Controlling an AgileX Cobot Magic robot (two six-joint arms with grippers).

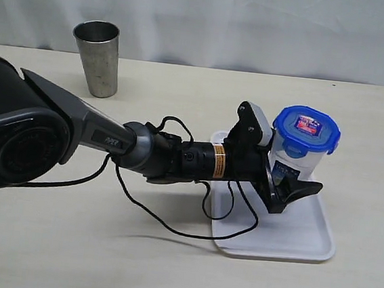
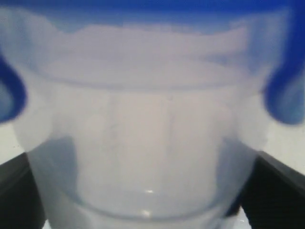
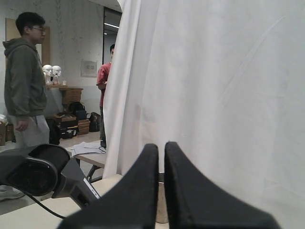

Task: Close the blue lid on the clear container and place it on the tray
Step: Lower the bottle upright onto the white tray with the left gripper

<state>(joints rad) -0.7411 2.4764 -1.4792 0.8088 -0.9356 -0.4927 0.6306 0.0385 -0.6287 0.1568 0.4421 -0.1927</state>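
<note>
Exterior view: far left and towards the back, a tapered grey steel cup [image 1: 96, 56] stands upright on the pale bench [image 1: 66, 254], well apart from everything else. The dark left arm [image 1: 90, 137] reaches from the left edge across the middle, with a thin black cable [image 1: 170, 225] looping under it onto the bench. Its left gripper [image 1: 299, 178] lies level at the flat white rectangular plastic tray [image 1: 305, 240], jaws either side of the tall clear plastic container [image 1: 291, 164]. One black finger shows in front of the container's base and the other is hidden behind it. The container stands upright on the tray, towards its far side, blue-green label facing the camera. The round blue plastic lid [image 1: 307, 130] sits on top, sticker up, its flaps hanging down over the rim. Whether they are snapped shut I cannot tell.

Left wrist view: the container fills the picture, blurred, with the lid's blue flaps at both sides. The black fingers [image 2: 19, 195] stand wide apart, one at each side of its wall. A thin pale sliver shows between wall and finger, so the gripper looks spread just clear of it.

Right wrist view: the right gripper [image 3: 161, 145] has its two black fingers pressed together with nothing between them, up against a white curtain [image 3: 214, 86].
</note>
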